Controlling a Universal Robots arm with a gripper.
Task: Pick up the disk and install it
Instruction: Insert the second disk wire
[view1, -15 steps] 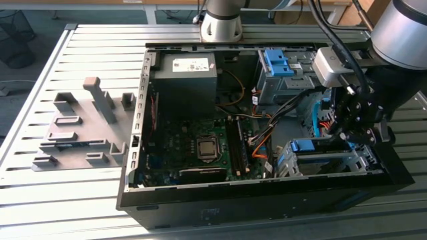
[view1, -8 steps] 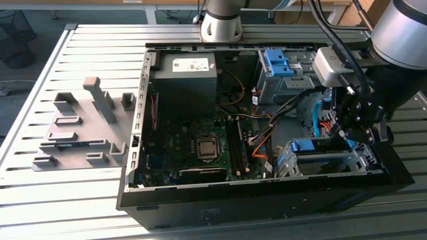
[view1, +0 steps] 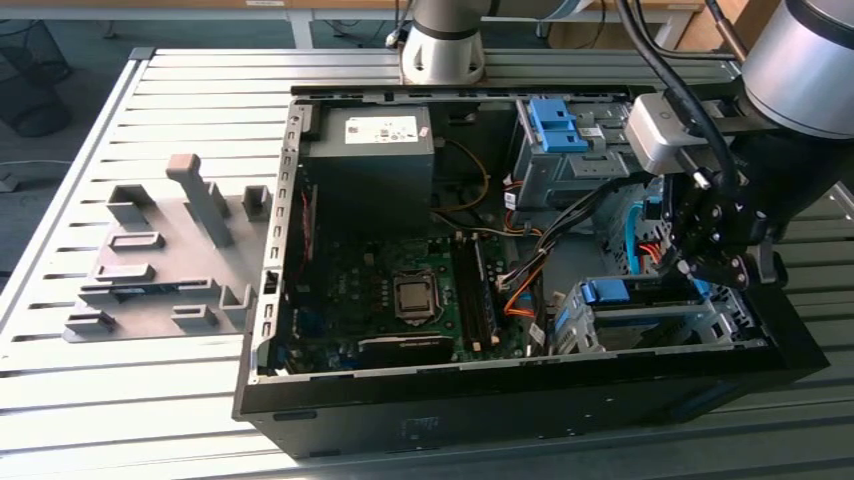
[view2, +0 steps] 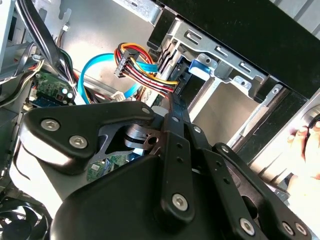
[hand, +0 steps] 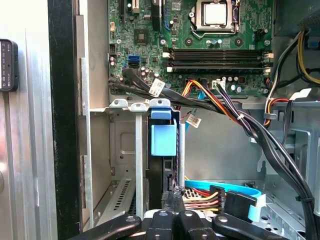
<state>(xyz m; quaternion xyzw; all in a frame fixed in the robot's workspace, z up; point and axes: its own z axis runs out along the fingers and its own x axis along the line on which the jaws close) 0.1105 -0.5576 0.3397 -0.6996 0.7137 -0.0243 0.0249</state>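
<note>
The gripper (view1: 714, 262), fingers pressed together, is held low inside the open computer case (view1: 534, 400) at about four o'clock, its tips at the disk (hand: 163, 150) seated upright in the drive cage (hand: 125, 150).

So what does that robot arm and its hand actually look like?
The arm is a fat silver-grey tube with black cables running down it to a pale grey box at the wrist. The hand is matte black metal: flat linked bars joined by round silver screws.
</note>
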